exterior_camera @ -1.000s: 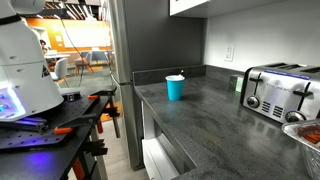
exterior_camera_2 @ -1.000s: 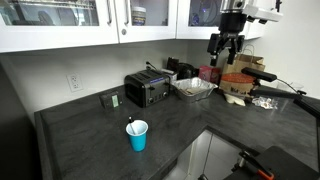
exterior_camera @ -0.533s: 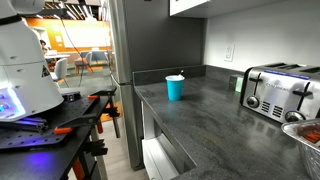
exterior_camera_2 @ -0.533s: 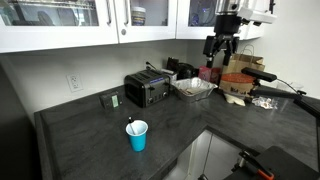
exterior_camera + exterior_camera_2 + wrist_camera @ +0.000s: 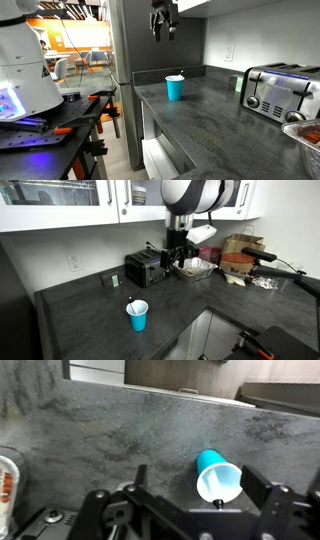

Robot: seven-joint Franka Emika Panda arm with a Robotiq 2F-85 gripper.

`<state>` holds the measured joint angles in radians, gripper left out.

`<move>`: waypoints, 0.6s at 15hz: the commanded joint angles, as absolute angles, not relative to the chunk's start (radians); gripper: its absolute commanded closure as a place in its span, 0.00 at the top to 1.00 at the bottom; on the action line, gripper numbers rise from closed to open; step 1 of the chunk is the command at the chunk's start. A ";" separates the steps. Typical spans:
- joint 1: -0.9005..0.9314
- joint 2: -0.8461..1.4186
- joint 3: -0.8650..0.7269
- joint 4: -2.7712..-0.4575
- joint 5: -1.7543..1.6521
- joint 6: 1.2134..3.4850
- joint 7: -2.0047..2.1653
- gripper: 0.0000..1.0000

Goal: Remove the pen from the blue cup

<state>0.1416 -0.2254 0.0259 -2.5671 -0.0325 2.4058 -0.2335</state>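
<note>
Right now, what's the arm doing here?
The arm is going for the pen but has not touched anything yet. The gripper hangs high above the dark countertop, open and empty. The wrist view looks down on the blue cup between the fingers. The cup stands upright on the counter with the white pen inside it. The chrome toaster sits further along the counter, not involved.
</note>
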 commanded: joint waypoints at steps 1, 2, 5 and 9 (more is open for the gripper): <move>0.160 -0.071 0.063 -2.544 0.003 2.570 -0.239 1.00; 0.165 -0.024 0.079 -2.538 0.007 2.617 -0.235 1.00; 0.166 0.124 0.122 -2.497 0.005 2.752 -0.218 1.00; 0.173 0.301 0.148 -2.381 -0.021 2.830 -0.146 1.00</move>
<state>0.1705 0.2028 0.1374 -2.4613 -0.0036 2.8046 -0.2048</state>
